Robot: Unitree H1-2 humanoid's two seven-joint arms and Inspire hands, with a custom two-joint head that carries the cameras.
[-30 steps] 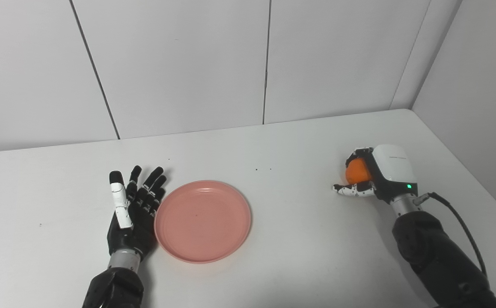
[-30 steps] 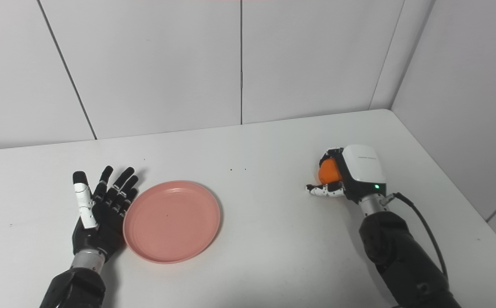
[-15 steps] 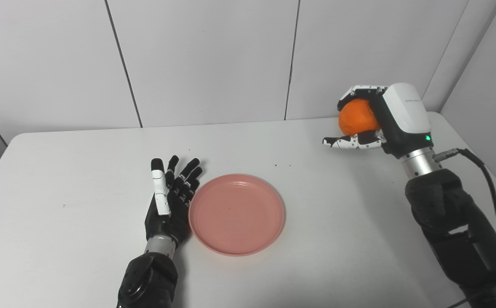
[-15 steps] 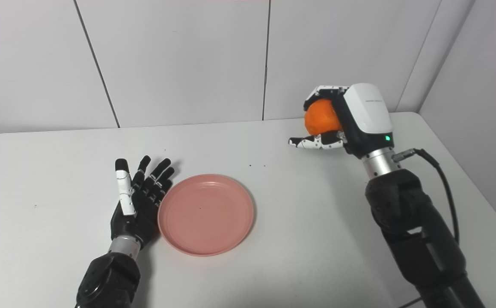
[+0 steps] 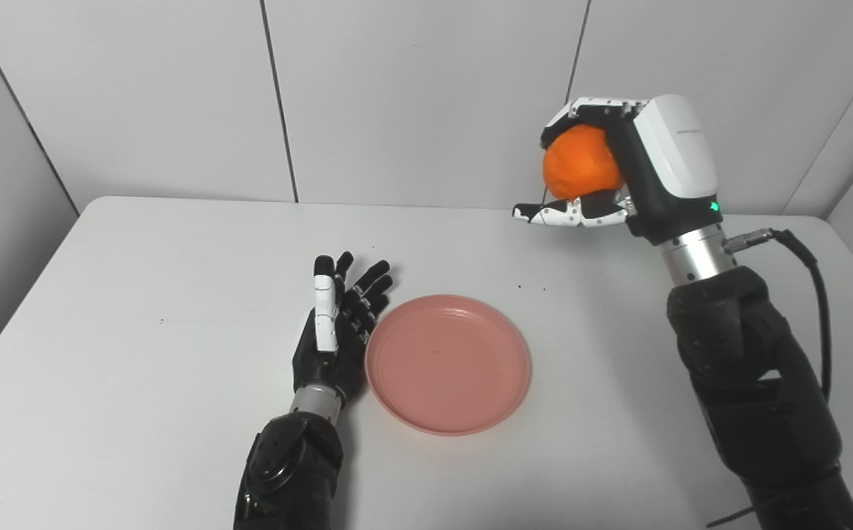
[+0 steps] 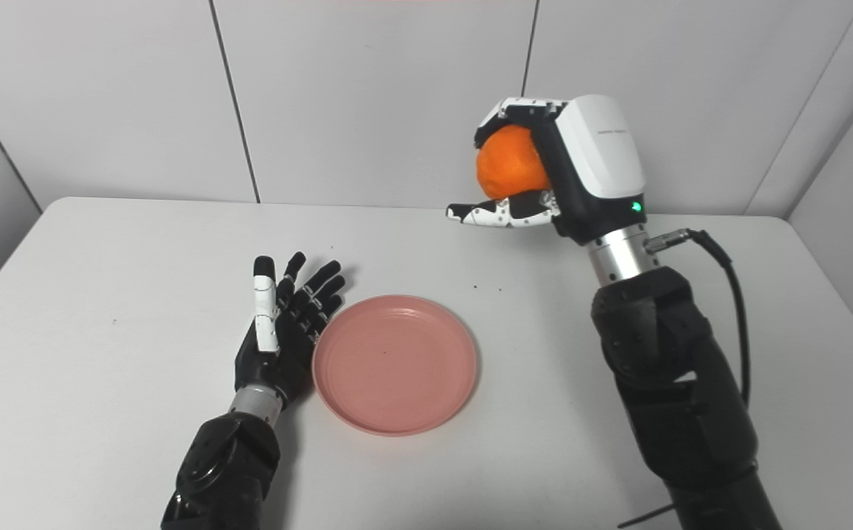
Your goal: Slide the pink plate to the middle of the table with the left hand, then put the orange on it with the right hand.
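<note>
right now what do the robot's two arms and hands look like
The left hand is black with jointed fingers, one finger cased in white, on a silver wrist ring and a black padded forearm. The right hand has a glossy white back shell with small grey lettering, a green light, white speckled fingers, a silver wrist cylinder, a black cable and a black padded forearm.

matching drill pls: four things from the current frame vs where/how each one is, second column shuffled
1. orange
2. pink plate
3. left hand
4. right hand

a. open, flat beside the plate's left rim
b. raised above the table, fingers closed
c. lying on the table, nothing on it
d. held off the table

Pairs: 1-d, 2-c, 3-a, 4-b
</note>
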